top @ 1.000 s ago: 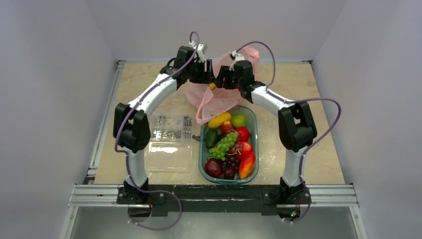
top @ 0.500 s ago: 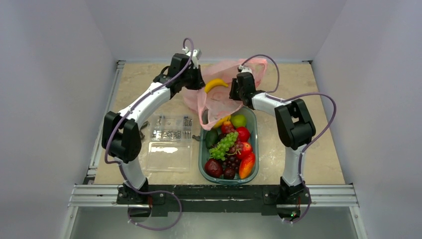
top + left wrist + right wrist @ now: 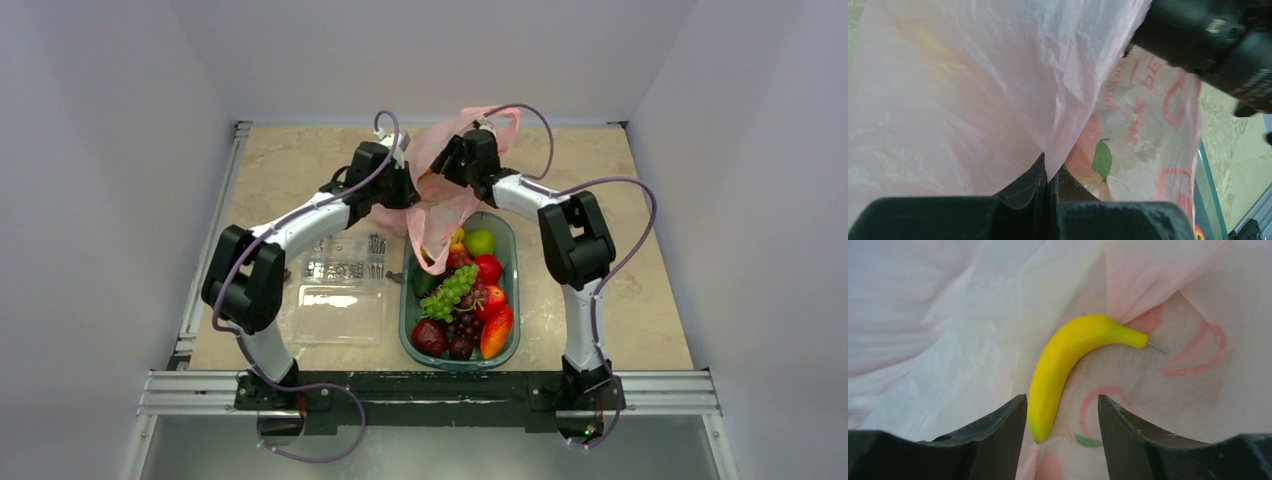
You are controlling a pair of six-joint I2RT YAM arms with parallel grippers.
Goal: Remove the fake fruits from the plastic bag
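Both grippers are working: left gripper (image 3: 1049,170) clamping the plastic bag (image 3: 973,100), right gripper (image 3: 1062,400) standing open, needing the banana (image 3: 1068,347) centred before closing.

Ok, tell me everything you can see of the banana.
The banana is smooth, glossy yellow plastic, curved, with a thin metal pin sticking out of its stem tip. It lies on the crinkly pink bag, with its stem end pointing away from the wrist camera. Its blunt end sits between the open fingers of the right gripper, which are not clamped on it.
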